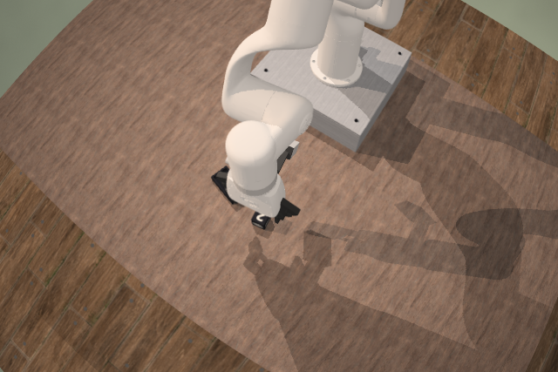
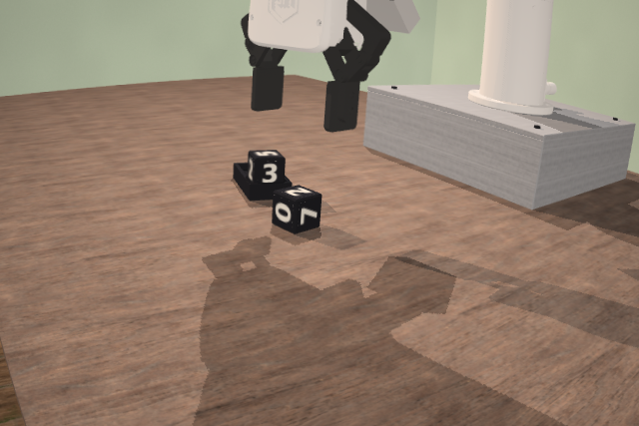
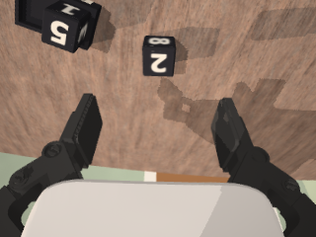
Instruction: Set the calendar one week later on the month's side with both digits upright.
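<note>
Behind the brown table [image 1: 135, 133] [image 2: 129, 307] [image 3: 30, 99] there is a pale green wall [image 2: 129, 14], and wooden floor [image 1: 40, 233] is seen past the table's edge.

The pincer [image 1: 259, 206] [image 2: 304, 114] [image 3: 157, 110] is spread wide, with nothing between its fingers. It points downward and hangs above the table, apart from both cubes.

Below it, the loose cube [image 1: 260, 219] [image 2: 297, 210] [image 3: 159, 56] sits flat on the table, outside the tray. It has a 2 on top; the exterior view shows also a 0 and a sideways 7 on its sides, and the wrist view an 8.

Near this cube is the tray [image 2: 258, 192] [image 3: 24, 15], black and low, resting on the table. The second cube [image 2: 266, 168] [image 3: 64, 27] is inside, at the end nearer to the loose cube, with 5 on top and an upright 3 toward the exterior camera.

Farther away, the white arm [image 1: 293, 12] [image 2: 515, 40] is mounted on a grey base block [image 1: 261, 71] [image 2: 536, 195].
</note>
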Robot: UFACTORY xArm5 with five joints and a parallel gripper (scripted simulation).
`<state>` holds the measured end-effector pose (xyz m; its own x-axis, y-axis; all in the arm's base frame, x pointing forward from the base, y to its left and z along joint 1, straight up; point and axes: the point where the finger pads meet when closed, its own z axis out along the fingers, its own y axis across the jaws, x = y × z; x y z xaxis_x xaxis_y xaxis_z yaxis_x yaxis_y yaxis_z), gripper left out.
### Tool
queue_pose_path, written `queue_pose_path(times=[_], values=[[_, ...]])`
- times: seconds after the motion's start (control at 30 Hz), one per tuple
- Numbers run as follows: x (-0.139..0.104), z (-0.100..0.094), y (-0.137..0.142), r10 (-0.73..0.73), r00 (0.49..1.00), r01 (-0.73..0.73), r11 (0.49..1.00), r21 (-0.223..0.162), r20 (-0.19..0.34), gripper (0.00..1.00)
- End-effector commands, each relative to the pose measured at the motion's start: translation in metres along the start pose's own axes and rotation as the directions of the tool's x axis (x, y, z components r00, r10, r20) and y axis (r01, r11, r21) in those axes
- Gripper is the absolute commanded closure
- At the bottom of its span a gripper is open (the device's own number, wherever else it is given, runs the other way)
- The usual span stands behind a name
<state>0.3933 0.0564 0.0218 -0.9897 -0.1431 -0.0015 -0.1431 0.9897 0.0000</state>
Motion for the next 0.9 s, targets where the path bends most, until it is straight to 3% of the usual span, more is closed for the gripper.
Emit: queue_pose_path(times=[0.0,0.5,0.53,0.87], values=[[-0.0011,-0.001,0.0,0.0,1.0,0.0,1.0,0.0,0.004,0.0],[0.0012,-0.0034,-0.0002,0.002,1.0,-0.002,1.0,0.0,0.005,0.0],[0.0012,-0.0034,-0.0002,0.002,1.0,-0.002,1.0,0.0,0.005,0.51],[0.0012,-0.0034,-0.0002,0.002,1.0,-0.002,1.0,0.0,0.005,0.51]])
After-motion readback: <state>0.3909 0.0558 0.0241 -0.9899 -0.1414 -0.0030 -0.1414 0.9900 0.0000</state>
